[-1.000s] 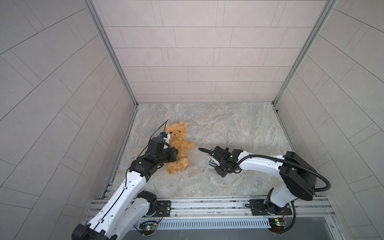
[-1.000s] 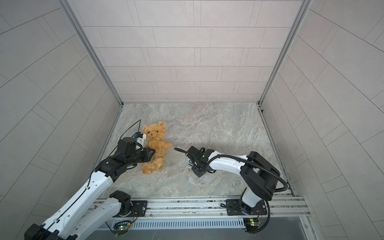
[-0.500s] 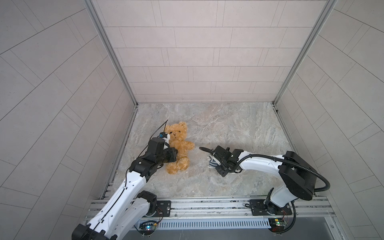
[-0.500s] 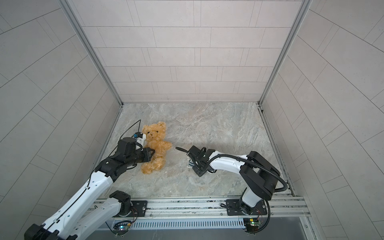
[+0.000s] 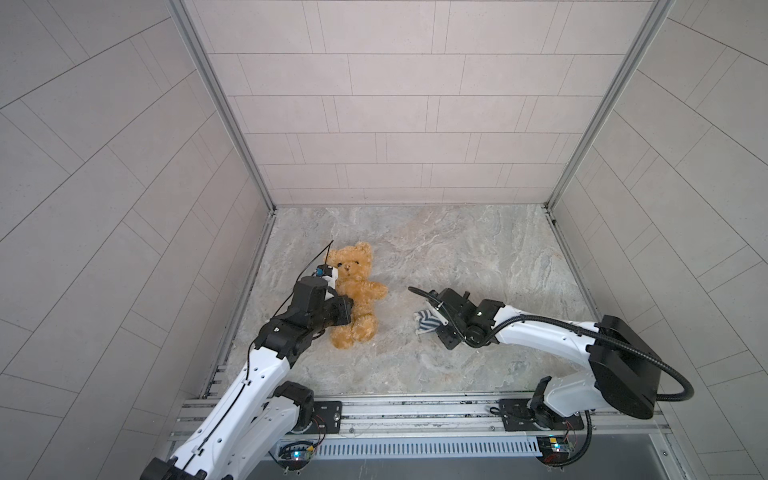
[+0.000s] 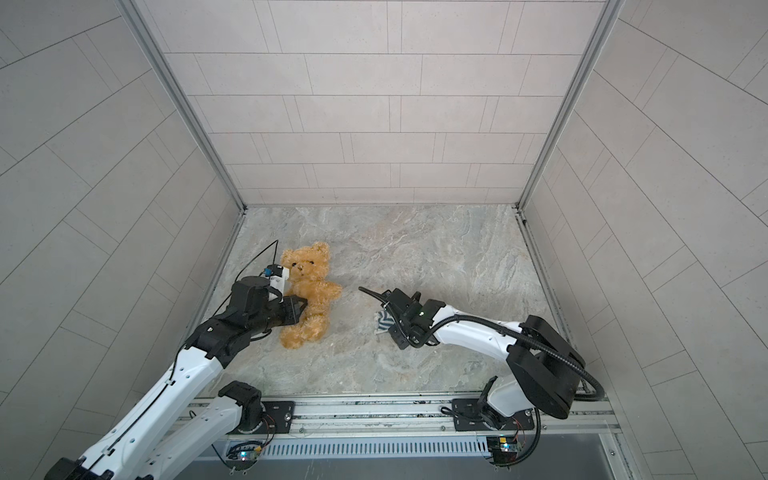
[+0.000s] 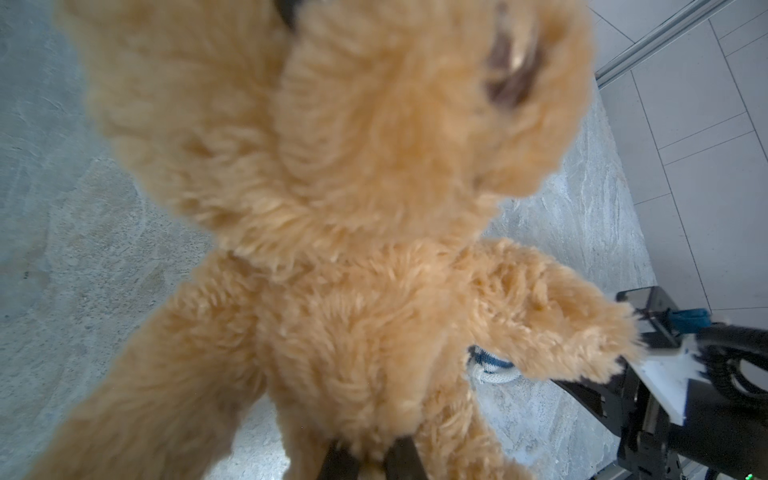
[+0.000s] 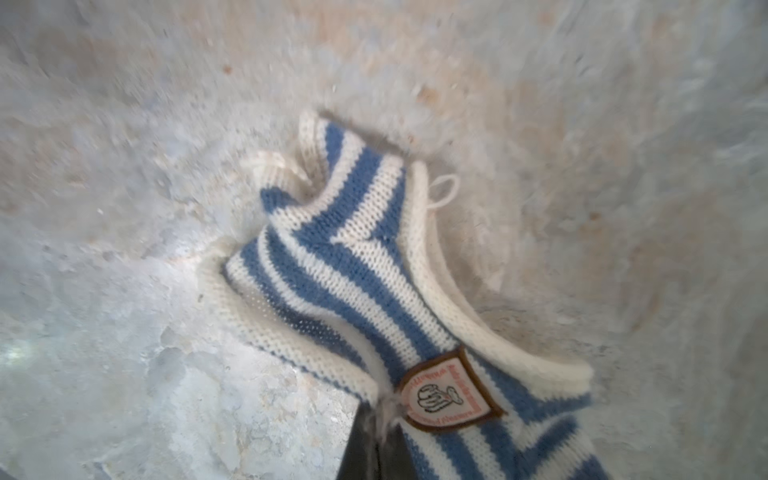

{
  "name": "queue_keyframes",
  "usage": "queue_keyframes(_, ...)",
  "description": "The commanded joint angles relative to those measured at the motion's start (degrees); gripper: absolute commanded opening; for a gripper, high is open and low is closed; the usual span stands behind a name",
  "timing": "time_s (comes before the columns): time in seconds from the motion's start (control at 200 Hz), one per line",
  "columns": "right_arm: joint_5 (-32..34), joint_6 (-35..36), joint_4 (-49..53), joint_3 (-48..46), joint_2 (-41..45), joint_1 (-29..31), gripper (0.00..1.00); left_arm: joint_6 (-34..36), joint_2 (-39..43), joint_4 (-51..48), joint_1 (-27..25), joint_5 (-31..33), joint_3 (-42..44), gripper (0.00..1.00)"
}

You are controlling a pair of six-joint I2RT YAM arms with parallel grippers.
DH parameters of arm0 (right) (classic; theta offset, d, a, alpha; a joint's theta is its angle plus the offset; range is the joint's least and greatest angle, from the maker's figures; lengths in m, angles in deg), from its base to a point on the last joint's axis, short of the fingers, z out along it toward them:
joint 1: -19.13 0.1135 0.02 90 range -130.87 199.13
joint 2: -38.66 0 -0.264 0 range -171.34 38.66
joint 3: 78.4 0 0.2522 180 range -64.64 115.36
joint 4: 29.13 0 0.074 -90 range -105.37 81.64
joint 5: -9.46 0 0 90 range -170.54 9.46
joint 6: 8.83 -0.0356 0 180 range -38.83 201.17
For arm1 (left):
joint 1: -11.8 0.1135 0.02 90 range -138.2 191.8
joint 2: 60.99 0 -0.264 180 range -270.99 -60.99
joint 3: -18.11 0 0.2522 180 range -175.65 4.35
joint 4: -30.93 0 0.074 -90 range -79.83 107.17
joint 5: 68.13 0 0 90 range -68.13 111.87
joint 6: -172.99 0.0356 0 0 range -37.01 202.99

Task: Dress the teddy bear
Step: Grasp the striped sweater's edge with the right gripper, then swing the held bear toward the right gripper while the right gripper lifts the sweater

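The golden-brown teddy bear (image 5: 360,293) lies on its back at the left of the marble floor, head toward the back wall. My left gripper (image 5: 348,311) reaches in from the bear's left side. In the left wrist view the gripper (image 7: 371,456) is shut on fur low on the teddy bear (image 7: 332,257). A crumpled blue-and-white striped shirt (image 5: 427,322) lies to the bear's right, also seen as the shirt (image 6: 384,324). My right gripper (image 8: 380,432) is shut on the hem of the shirt (image 8: 353,257), next to its badge (image 8: 446,395).
Tiled walls close in the floor (image 5: 457,249) on the left, back and right. A metal rail (image 5: 415,411) holding both arm bases runs along the front edge. The right arm's black cable (image 5: 422,292) sticks out toward the bear.
My right gripper has closed on the shirt and bunched it a little. The left gripper and the bear have not moved.
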Motion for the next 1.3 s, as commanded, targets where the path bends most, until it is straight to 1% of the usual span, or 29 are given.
queue_keyframes(0.0, 1.59, -0.52, -0.86, -1.10, 2.71, -2.31, 0.00, 1.52, 2.68, 0.02, -0.19, -1.67, -0.06, 0.00)
queue_keyframes(0.075, 2.01, 0.31, -0.90, -1.04, 3.68, -3.14, 0.00, 1.61, 4.53, -0.63, -1.49, -2.60, 0.76, 0.00)
queue_keyframes(0.14, 2.79, 1.13, -1.36, -1.03, 4.71, -3.30, 0.00, 1.13, 5.91, -1.14, -4.00, -2.79, 1.24, 0.00)
queue_keyframes(0.23, 3.18, 2.33, -2.33, -0.98, 6.04, -3.50, 0.00, 0.40, 6.81, -1.51, -9.23, -2.21, 1.86, 0.00)
queue_keyframes(0.245, 3.22, 2.63, -2.53, -1.02, 6.29, -3.50, 0.00, 0.33, 6.81, -1.68, -11.35, -2.02, 1.88, 0.00)
queue_keyframes(0.3, 3.38, 3.26, -3.29, -1.24, 6.99, -3.50, 0.00, 0.41, 6.56, -2.51, -15.10, -1.04, 1.87, 0.00)
queue_keyframes(0.37, 4.19, 3.72, -4.02, -1.66, 7.63, -3.59, 0.00, 0.84, 5.59, -3.98, -18.52, -0.23, 1.45, 0.00)
queue_keyframes(0.526, 4.08, 3.43, -7.71, -3.96, 9.05, -3.59, 0.00, 1.43, 3.02, -5.66, -23.84, 0.28, 0.34, 0.00)
queue_keyframes(0.726, 3.40, 4.63, -12.70, -7.87, 12.31, -3.59, 0.00, 3.64, -3.26, -8.15, -31.04, -0.06, -1.95, 0.00)
queue_keyframes(0.826, 3.88, 4.91, -15.39, -10.10, 14.91, -3.59, 0.00, 5.39, -6.08, -10.19, -33.03, -0.39, -3.42, 0.00)
queue_keyframes(1.021, 4.43, 5.18, -16.63, -12.26, 17.59, -3.67, 0.00, 9.22, -9.88, -11.89, -34.63, -4.18, -5.42, 0.00)
queue_keyframes(1.096, 4.46, 5.09, -16.98, -12.41, 17.69, -3.67, 0.00, 10.14, -10.46, -11.00, -34.89, -6.48, -5.74, 0.00)
queue_keyframes(1.231, 5.40, 4.90, -17.81, -12.84, 18.74, -3.67, 0.00, 11.50, -11.60, -10.24, -35.06, -8.70, -6.24, 0.00)
queue_keyframes(1.297, 5.28, 5.12, -18.39, -13.10, 19.10, -3.67, 0.00, 12.03, -12.48, -9.80, -36.10, -9.72, -6.32, 0.00)
